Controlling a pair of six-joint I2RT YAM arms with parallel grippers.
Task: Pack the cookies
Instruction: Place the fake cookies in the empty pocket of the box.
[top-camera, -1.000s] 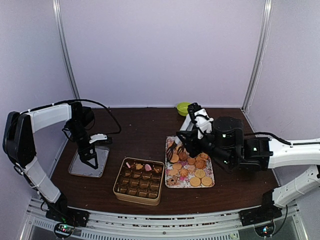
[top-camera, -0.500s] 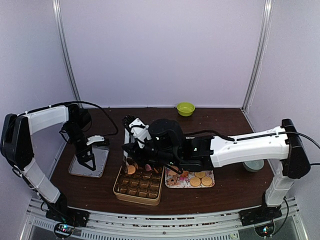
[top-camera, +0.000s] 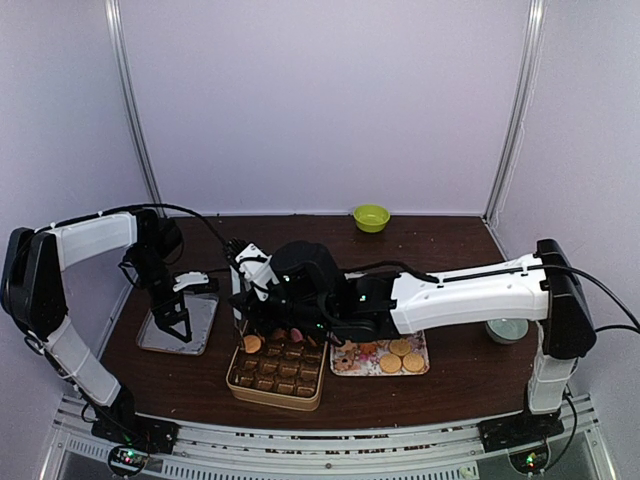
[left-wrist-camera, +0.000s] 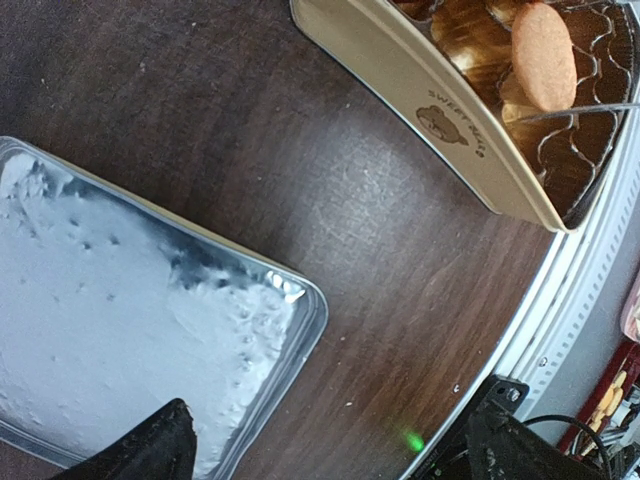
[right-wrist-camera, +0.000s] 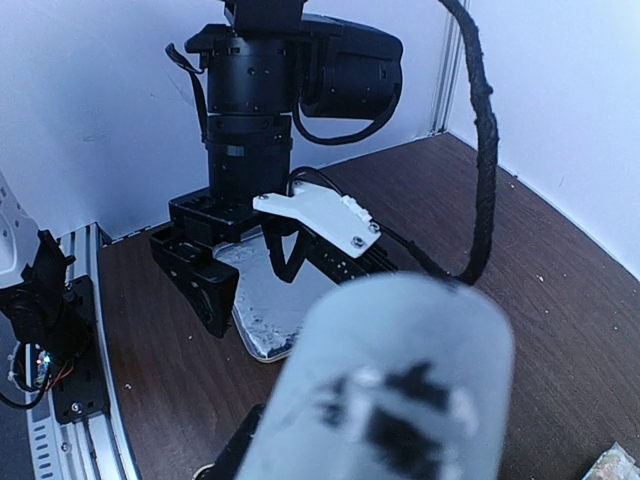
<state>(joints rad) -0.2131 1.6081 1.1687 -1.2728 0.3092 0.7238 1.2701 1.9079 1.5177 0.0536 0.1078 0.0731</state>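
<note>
The cookies (top-camera: 392, 353) lie on a flowered tray (top-camera: 338, 367) right of centre. More sit in the brown paper cups of a cream tin box (top-camera: 276, 392), one tan cookie (left-wrist-camera: 545, 55) among them in the left wrist view. My right gripper (top-camera: 250, 330) reaches over the box's far left corner, shut on the pale handle of tongs that hold a round tan cookie (top-camera: 253, 343). A blurred pale shape (right-wrist-camera: 400, 380) fills the near part of the right wrist view and hides the jaws there. My left gripper (top-camera: 172, 322) (left-wrist-camera: 330, 460) hangs open over a silver lid (top-camera: 203, 325) (left-wrist-camera: 120, 300), holding nothing.
A green bowl (top-camera: 371, 216) stands at the back wall. A grey bowl (top-camera: 507, 330) sits at the right, by the right arm's base. The right forearm (top-camera: 460, 295) spans the table above the tray. The left arm's gripper (right-wrist-camera: 200, 275) is close by in the right wrist view.
My right arm swung left from the cookie tray to the tin box, bringing a tan cookie along. The left gripper shifted only slightly over the silver lid and stayed open.
</note>
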